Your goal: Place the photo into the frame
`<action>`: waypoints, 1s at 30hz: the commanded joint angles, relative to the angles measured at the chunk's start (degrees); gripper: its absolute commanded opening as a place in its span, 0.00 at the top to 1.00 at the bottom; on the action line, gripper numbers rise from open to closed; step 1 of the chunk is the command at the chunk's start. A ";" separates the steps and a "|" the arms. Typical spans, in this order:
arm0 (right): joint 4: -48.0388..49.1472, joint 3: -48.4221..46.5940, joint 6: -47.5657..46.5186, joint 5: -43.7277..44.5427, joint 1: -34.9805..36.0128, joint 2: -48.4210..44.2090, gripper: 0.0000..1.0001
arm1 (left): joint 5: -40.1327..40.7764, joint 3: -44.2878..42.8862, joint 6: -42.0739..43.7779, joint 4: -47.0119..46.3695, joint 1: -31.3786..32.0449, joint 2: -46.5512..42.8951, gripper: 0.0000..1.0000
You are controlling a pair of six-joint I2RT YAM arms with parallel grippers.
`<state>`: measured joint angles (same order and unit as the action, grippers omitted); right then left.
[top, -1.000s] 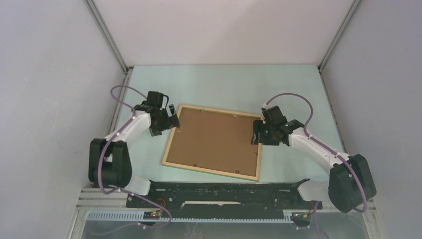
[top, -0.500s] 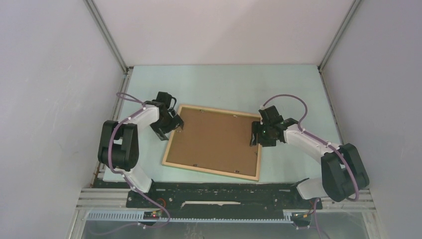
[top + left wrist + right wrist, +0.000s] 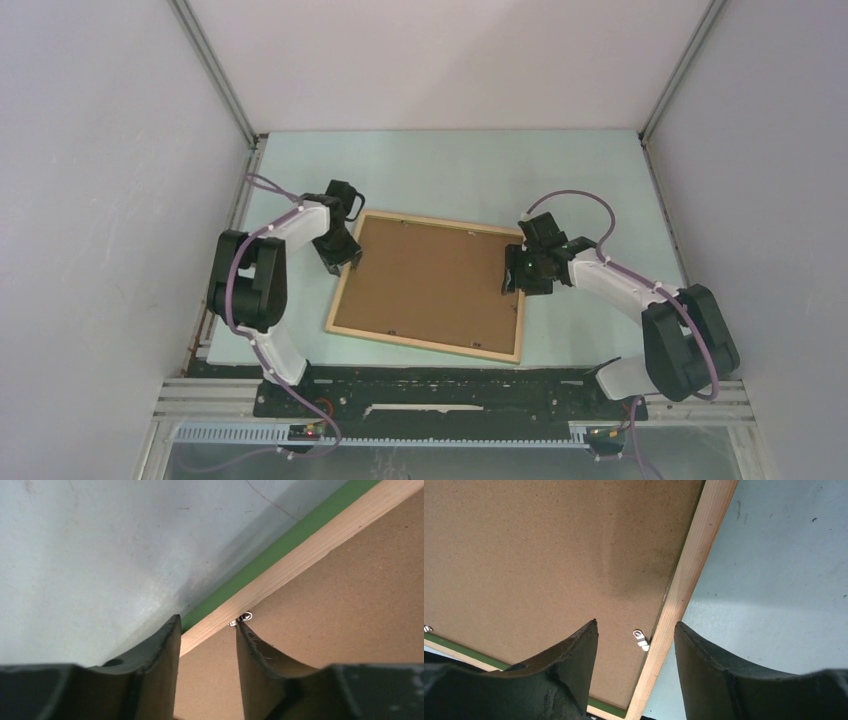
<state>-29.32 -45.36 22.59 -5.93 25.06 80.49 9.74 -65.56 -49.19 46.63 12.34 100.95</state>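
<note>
The frame [image 3: 420,340] lies flat in the middle of the worktop [image 3: 450,170], pale wood side up and green side down. A plain brown board [image 3: 430,280] sits inside its rails. The photo shows in none of the views, so I cannot tell whether it is already under the board or somewhere out of sight.

The left end effector [image 3: 340,255] is low over the frame's left rail near its middle. It is partly open and holds nothing. One finger is outside the rail and the other is over the board, its tip at a metal tab [image 3: 243,616].

The right end effector [image 3: 515,275] is at the right rail, open a little wider and also holding nothing. A second metal tab [image 3: 640,638] lies between its fingers.

Both arms look to be taking hold of the frame's side rails. If the photo is under the board, only locking the tabs is left. If it is not, the board has to come out first, and most of the task remains.
</note>
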 commanded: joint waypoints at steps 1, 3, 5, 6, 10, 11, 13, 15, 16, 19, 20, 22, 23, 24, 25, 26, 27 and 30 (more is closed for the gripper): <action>1.97 -0.80 -0.73 -0.25 0.63 0.39 0.35 | 7.25 -1.01 10.94 0.62 0.24 -1.24 0.63; 2.00 -0.73 -0.41 -0.48 0.77 0.46 0.35 | 7.55 -0.79 16.31 -0.68 0.30 -1.11 0.71; 2.12 -0.78 -0.18 -0.40 1.11 0.53 0.36 | 7.54 -1.64 20.71 -1.15 0.25 0.07 0.79; 2.27 -0.78 -0.07 -0.39 1.29 0.62 0.36 | 7.35 -2.16 22.60 -1.41 0.23 0.77 0.83; 2.85 -0.78 -0.01 -0.48 1.79 1.37 0.36 | 2.20 -2.08 26.48 -4.01 0.14 1.07 0.97; 2.52 -0.78 0.00 -0.44 1.91 1.43 0.36 | 0.79 -1.32 26.95 -5.16 0.14 0.05 0.98; 1.95 -0.73 -0.15 0.02 2.15 1.36 0.36 | -0.42 0.74 27.62 -7.77 0.18 -3.49 0.99; 2.17 -0.50 -0.23 0.21 2.35 1.13 0.36 | 0.50 1.78 27.84 -8.89 0.14 -5.46 1.00; 2.48 -0.39 -0.33 0.14 2.30 1.04 0.36 | 0.39 1.77 27.84 -8.82 0.10 -6.02 1.00; 3.10 -0.47 -0.34 -1.11 1.58 0.50 0.35 | -1.39 2.55 27.59 -8.50 0.16 -8.74 0.88; 3.10 -0.51 -0.33 -2.03 1.17 0.08 0.35 | -1.53 3.07 27.49 -8.49 0.08 -10.14 0.80; 2.97 -0.46 -0.34 -3.02 0.23 -0.89 0.35 | -1.62 4.00 27.64 -8.44 0.08 -12.74 0.67; 3.00 -0.47 -0.54 -3.03 -0.01 -1.39 0.35 | -1.81 4.03 27.60 -8.22 0.06 -13.62 0.63; 3.00 -0.51 -0.79 -3.10 -0.27 -1.73 0.34 | -2.28 3.88 27.57 -7.79 0.07 -14.05 0.60; 3.15 -0.50 -1.06 -3.16 -0.51 -2.00 0.34 | -2.90 3.47 27.65 -7.26 0.10 -14.12 0.58; 3.27 -0.51 -1.20 -3.31 -0.80 -2.13 0.34 | -3.60 3.14 27.59 -6.99 0.10 -14.07 0.56; 3.24 -0.60 -1.34 -3.37 -1.11 -2.10 0.34 | -4.36 2.85 27.65 -6.93 0.06 -13.96 0.53; 2.72 -0.56 -1.41 -3.40 -2.06 -1.75 0.34 | -4.47 2.21 27.74 -7.15 0.08 -12.80 0.46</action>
<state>-27.33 -45.36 22.52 -8.67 24.03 80.20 7.05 -62.17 -21.52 40.45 12.62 87.74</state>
